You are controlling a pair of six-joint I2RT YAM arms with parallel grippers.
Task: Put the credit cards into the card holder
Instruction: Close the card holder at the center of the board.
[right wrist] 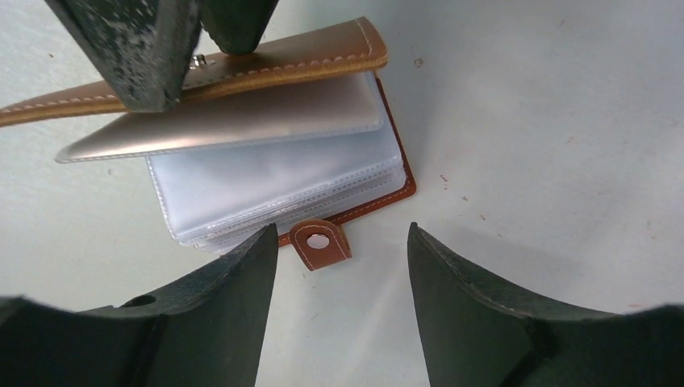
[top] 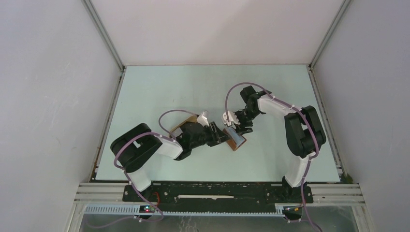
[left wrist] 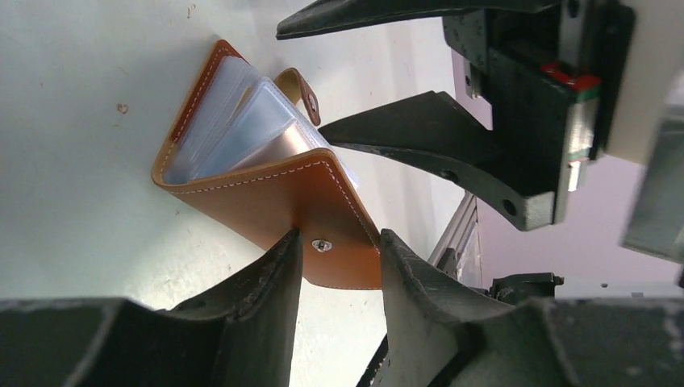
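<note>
1. The card holder (top: pixel 236 138) is on the bench (top: pixel 159 92), about mid-depth and a bit right of centre, between the two grippers.
2. It is open. The bottom cover lies flat on the bench and the top cover (right wrist: pixel 306 60) is lifted at an angle above it.
3. The left gripper (left wrist: pixel 340 242) comes in low from the left at a narrow-to-medium gap. One finger (left wrist: pixel 266 298) is on each side of the raised cover's corner, right by the snap stud (left wrist: pixel 322 244). Both fingers touch the leather and hold the cover up.
4. In the right wrist view the same two fingers pinch that cover at the top left, with the stud just showing between them.
5. The right gripper (right wrist: pixel 343 234) hangs over the holder's free edge from the far-right side. It is spread wide with nothing between the fingers.
6. The strap tab (right wrist: pixel 319 244), with its round snap, lies flat on the bench, sticking out from the bottom cover. It sits just inside the right gripper's left finger (right wrist: pixel 234 306), apart from both fingers.
7. A stack of clear sleeves (right wrist: pixel 266 181) is fanned between the covers and rests on the bottom cover.
8. The top sleeve holds a pale coppery sheet (right wrist: pixel 234 121) just under the raised cover. I cannot tell what it is.
9. A tan thing (top: pixel 186 122) lies on the bench behind the left wrist, mostly hidden by the arm, so its shape is unclear.
10. The two grippers are near each other but not touching.
</note>
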